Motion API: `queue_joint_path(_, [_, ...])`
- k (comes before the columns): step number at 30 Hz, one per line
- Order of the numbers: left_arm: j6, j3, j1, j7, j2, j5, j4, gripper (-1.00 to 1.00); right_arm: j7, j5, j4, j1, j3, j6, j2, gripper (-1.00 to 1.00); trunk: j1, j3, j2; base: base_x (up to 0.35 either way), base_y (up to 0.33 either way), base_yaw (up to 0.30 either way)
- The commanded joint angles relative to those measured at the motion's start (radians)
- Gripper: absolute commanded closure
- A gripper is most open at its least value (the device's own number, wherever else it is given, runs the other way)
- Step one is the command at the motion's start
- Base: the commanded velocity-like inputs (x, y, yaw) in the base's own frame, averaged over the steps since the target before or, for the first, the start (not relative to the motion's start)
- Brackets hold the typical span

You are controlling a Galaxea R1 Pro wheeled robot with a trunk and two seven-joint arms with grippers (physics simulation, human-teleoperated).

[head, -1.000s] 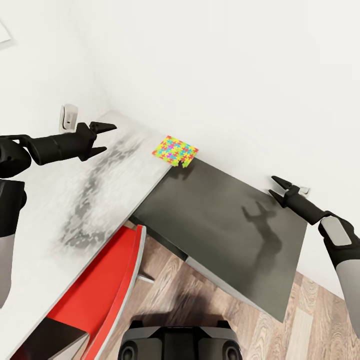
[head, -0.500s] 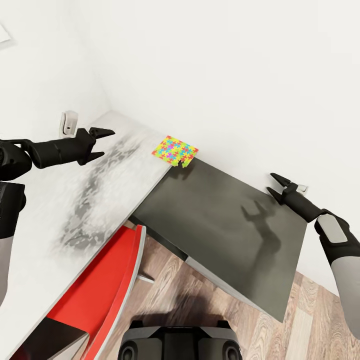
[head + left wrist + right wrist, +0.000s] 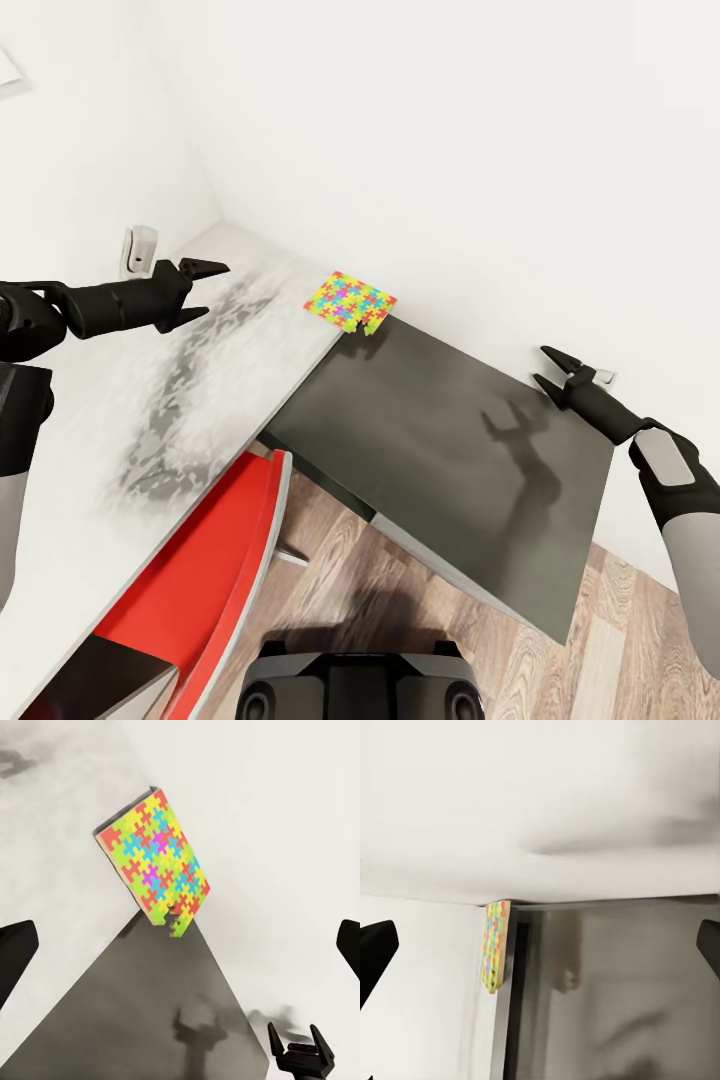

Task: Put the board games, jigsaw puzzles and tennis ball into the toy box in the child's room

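Both grippers spread open, holding nothing.
Left gripper [image 3: 200, 290] hovers over the table [image 3: 120, 400]; jigsaw puzzle [image 3: 350, 301] overhangs its edge; right gripper [image 3: 549, 368] over the dark cabinet [image 3: 440, 440].

Smooth pale grey table [image 3: 120, 400] top, glossy dark cabinet [image 3: 450, 470], wood-plank floor [image 3: 560, 650], glossy red chair [image 3: 200, 570].

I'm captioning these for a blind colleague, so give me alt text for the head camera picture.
A colourful jigsaw puzzle lies at the end of a pale grey table, against a white wall and overhanging a lower dark cabinet. The robot's left gripper hovers open over the table and its right gripper open over the cabinet. A red chair stands below.
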Motion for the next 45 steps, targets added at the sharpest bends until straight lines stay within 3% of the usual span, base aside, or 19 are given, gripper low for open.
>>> queue_joint_path(1, [-0.002,-0.001,-0.001,0.01,0.001,0.01,-0.001,-1.0,0.001,-0.003,0.0,-0.001,-0.002,0.007,0.0,-1.0,0.001,-0.001,-0.002,0.0,0.0,0.0])
queue_joint_path(29, [-0.002,-0.001,-0.001,0.01,0.0,0.01,-0.002,-1.0,0.001,-0.003,0.001,0.0,-0.002,0.006,0.0,-1.0,0.001,-0.001,-0.002,0.0,0.0,0.0])
queue_joint_path(45, [0.001,0.014,0.027,0.007,0.0,0.02,-0.003,-1.0,0.012,0.006,-0.011,0.021,0.014,0.021,0.006,-1.0,0.001,-0.001,-0.002,0.0,0.0,0.0])
